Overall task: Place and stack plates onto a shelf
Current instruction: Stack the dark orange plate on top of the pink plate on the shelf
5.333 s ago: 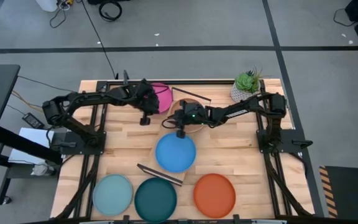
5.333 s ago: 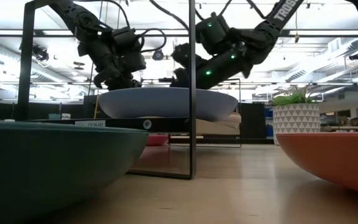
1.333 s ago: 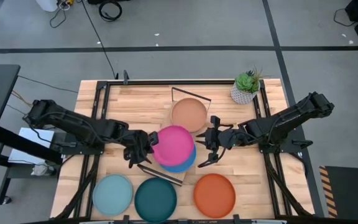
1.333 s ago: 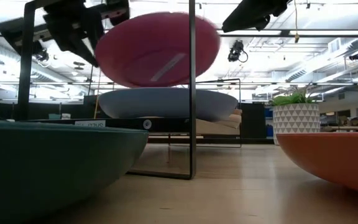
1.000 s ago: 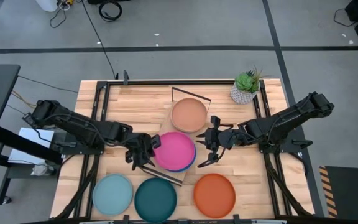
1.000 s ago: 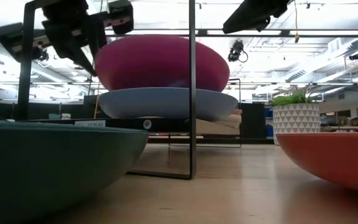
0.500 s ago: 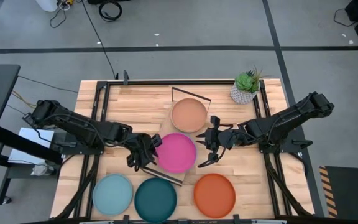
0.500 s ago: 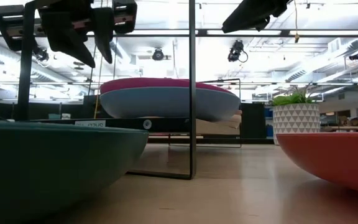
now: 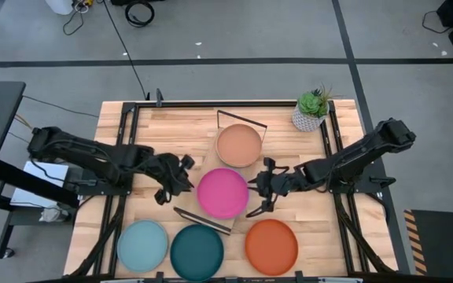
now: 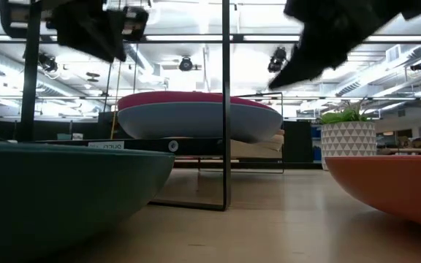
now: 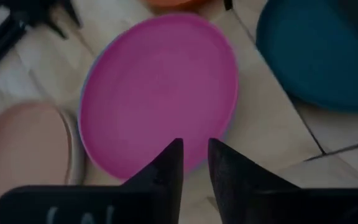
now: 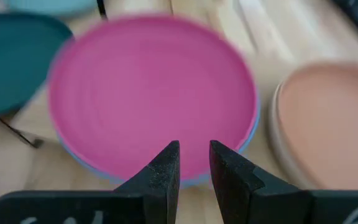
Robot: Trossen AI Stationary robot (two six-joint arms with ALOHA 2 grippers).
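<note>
The magenta plate lies flat on the blue plate, stacked on the shelf, whose near wire frame shows in front of them. The peach plate sits at the shelf's far end. My left gripper hovers just left of the magenta plate, fingers slightly apart with nothing between them. My right gripper hangs by the plate's right rim, also narrowly open and empty. The light teal, dark teal and orange-red plates rest on the table along its near edge.
A potted plant stands at the far right corner. The shelf's far wire frame rises behind the peach plate. Bare slatted tabletop lies at the far left and between the shelf and the right edge.
The magenta plate, held tilted over the blue plate, has come down flat on it. My left gripper has let go of its left rim, risen and rolled. My right gripper has moved in beside the plate's right rim.
</note>
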